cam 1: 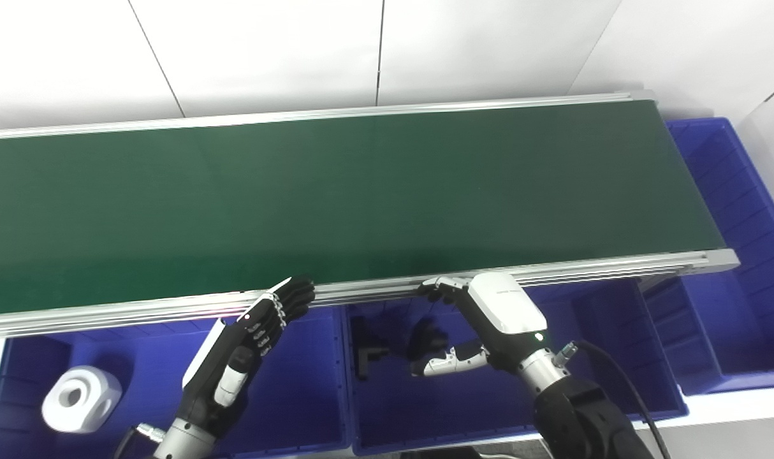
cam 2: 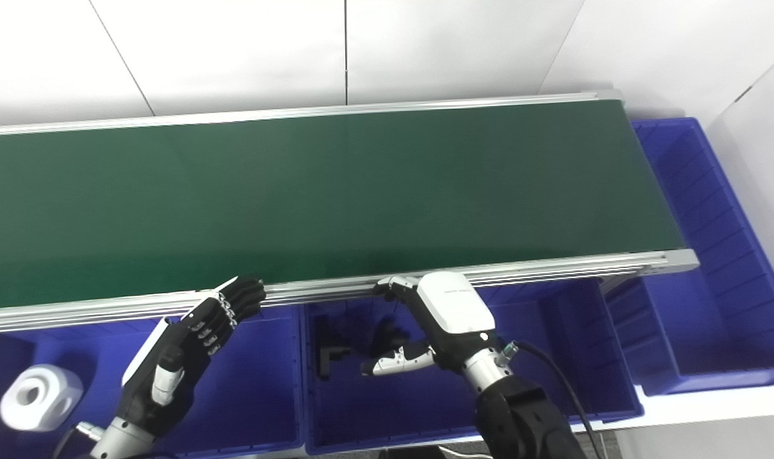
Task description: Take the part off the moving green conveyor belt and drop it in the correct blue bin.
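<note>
The green conveyor belt [cam 1: 336,197] ran bare, no part visible on it. Both hands waited at its near edge, holding nothing: left hand [cam 1: 247,344] fingers straight and together, right hand [cam 1: 489,315] fingers loosely spread. Black brackets [cam 1: 369,357] and a white block [cam 1: 81,400] lay in the blue bins [cam 1: 323,408], likely rigid, light, best pinched across flat faces.

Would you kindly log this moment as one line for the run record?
belt: no part visible | left hand: open, at belt edge | right hand: open, over middle bin | black parts in middle bin | white part in left bin
</note>
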Tool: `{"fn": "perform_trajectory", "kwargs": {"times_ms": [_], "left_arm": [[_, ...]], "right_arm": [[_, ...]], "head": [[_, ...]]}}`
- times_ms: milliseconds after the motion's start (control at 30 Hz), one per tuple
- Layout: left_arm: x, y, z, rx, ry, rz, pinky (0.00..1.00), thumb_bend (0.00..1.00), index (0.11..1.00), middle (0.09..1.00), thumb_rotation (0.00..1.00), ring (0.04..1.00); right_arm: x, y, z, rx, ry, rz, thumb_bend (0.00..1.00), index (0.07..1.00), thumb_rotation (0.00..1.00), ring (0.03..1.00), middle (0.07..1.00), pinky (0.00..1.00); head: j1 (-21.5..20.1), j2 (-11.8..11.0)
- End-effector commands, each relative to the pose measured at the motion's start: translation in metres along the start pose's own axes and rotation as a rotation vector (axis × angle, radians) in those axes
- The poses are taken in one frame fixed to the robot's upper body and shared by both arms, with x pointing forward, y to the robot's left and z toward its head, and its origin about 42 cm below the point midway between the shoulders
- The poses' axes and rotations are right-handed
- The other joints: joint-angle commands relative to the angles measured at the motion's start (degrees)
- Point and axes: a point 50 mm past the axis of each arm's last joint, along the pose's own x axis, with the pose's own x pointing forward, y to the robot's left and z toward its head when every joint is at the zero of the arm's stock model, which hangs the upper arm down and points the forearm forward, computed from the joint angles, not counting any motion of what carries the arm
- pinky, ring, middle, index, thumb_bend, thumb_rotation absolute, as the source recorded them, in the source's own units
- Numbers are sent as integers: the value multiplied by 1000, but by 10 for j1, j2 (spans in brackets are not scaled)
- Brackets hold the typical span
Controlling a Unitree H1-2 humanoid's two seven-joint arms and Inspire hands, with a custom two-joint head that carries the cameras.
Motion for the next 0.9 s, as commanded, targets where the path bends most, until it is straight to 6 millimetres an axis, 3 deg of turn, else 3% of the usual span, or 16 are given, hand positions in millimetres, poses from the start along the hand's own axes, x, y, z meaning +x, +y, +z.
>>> {"fn": "perform_trajectory", "kwargs": {"times_ms": [0, 333, 500, 633, 867], "left_arm": [[-1, 0, 8, 6, -40, -12, 907, 860, 861, 896, 940, 899], [-1, -1, 9, 5, -41, -13, 904, 849, 866, 900, 944, 899], [-1, -2, 7, 0, -35, -8, 900, 849, 859, 895, 941, 896], [0, -4, 4, -4, -33, -2, 891, 827, 853, 889, 938, 890], [6, -11, -1, -7, -30, 6, 883, 808, 849, 885, 929, 886]], "right_arm": [[0, -13, 3, -5, -2, -50, 892, 771, 741, 766, 794, 711], [-4, -17, 4, 23, -32, -55, 901, 770, 757, 751, 781, 685], [-12, -25, 10, 113, -84, -82, 892, 763, 746, 691, 745, 586], [-24, -35, 18, 250, -181, -146, 883, 748, 748, 626, 695, 516], [-44, -46, 26, 519, -312, -175, 858, 750, 782, 618, 693, 524]], "head": [[0, -1], [6, -3], [20, -11], [45, -19], [74, -33]]}}
